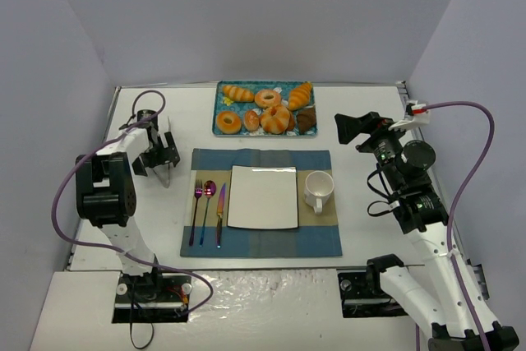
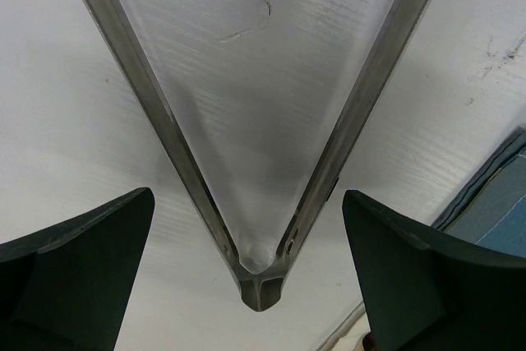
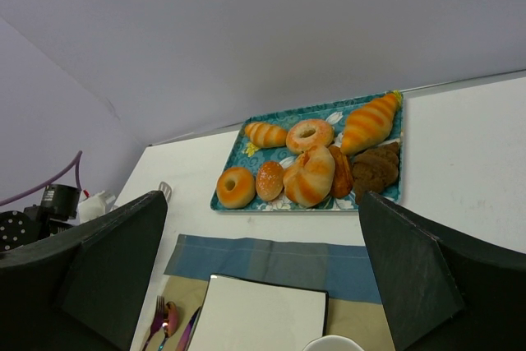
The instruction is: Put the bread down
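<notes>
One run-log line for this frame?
phase: pre-pick | left gripper: open, astride tongs | right gripper: open, empty, facing tray | bread: on tray, untouched

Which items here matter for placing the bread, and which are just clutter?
Job: bread; the tray under it; square white plate (likely target); tongs at the open left end effector (likely tool).
Lying about: donuts, croissants, ridged bun, brown pastry, cup, fork, spoon, knife, placemat.

A V-shaped metal piece [image 2: 261,284] sits between the wide-spread tool [image 2: 246,203].
</notes>
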`<state>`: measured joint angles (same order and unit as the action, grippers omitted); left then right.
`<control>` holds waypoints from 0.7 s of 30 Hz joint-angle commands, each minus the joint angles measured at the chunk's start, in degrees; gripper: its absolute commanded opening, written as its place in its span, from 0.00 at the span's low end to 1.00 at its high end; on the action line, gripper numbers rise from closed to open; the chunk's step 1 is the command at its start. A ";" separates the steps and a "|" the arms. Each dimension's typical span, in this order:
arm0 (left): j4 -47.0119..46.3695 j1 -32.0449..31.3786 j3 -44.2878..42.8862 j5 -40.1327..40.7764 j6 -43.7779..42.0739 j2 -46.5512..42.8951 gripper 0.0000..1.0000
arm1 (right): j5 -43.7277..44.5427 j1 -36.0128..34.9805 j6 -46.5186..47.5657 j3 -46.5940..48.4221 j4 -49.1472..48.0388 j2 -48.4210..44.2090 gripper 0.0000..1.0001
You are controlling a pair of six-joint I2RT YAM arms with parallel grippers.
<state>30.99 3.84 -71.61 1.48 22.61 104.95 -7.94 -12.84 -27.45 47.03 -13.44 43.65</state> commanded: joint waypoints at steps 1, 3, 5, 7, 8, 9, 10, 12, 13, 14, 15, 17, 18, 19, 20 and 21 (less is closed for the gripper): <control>-1.43 0.38 -3.09 0.02 -0.20 -0.80 0.97 | 0.56 -0.40 -0.06 0.61 -4.20 -0.85 1.00; -1.55 0.38 -3.32 0.02 -0.20 -0.41 0.97 | 0.56 -0.42 0.02 0.69 -4.14 -0.85 1.00; -1.44 0.38 -3.67 0.09 -0.20 -0.08 0.97 | 0.53 -0.38 0.06 0.79 -4.16 -0.79 1.00; -1.29 0.38 -3.97 0.25 -0.23 0.57 0.97 | 0.53 -0.40 0.20 0.82 -3.96 -0.84 1.00; -1.28 0.38 -4.08 0.33 -0.27 0.88 0.97 | 0.61 -0.36 0.32 0.85 -3.85 -0.85 1.00; -1.24 0.41 -4.22 0.39 -0.31 1.13 0.97 | 0.65 -0.34 0.40 0.92 -3.74 -0.87 1.00; -1.14 0.46 -4.36 0.44 -0.36 1.33 0.97 | 0.65 -0.34 0.45 1.02 -3.64 -0.92 1.00; -1.03 0.40 -4.70 0.46 -0.23 1.69 0.97 | 0.65 -0.42 0.61 1.12 -3.54 -0.93 1.00; -1.02 0.44 -4.76 0.61 -0.20 1.80 0.97 | 0.70 -0.43 0.64 1.14 -3.42 -0.93 1.00; -1.02 0.45 -4.76 0.77 -0.18 1.88 0.97 | 0.74 -0.43 0.67 1.16 -3.35 -0.93 1.00; -1.02 0.40 -4.76 0.85 -0.13 1.97 0.97 | 0.74 -0.43 0.71 1.21 -3.35 -0.93 1.00; -1.10 0.47 -4.76 0.98 -0.11 2.26 0.97 | 0.74 -0.43 0.81 1.31 -3.26 -0.85 1.00; -1.11 0.47 -4.76 1.15 -0.03 2.44 0.97 | 0.74 -0.35 0.90 1.31 -3.26 -0.77 1.00; -1.15 0.52 -4.76 1.21 0.02 2.64 0.97 | 0.69 -0.39 0.91 1.36 -3.21 -0.71 1.00; -1.19 0.56 -4.78 1.25 0.06 2.83 0.96 | 0.65 -0.41 0.92 1.42 -3.16 -0.67 1.00; -1.18 0.56 -4.86 1.24 0.07 3.01 0.96 | 0.65 -0.35 0.99 1.49 -3.08 -0.68 1.00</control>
<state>30.66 3.84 -73.79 1.56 22.70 108.24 -7.94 -12.84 -27.02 47.03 -12.58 43.31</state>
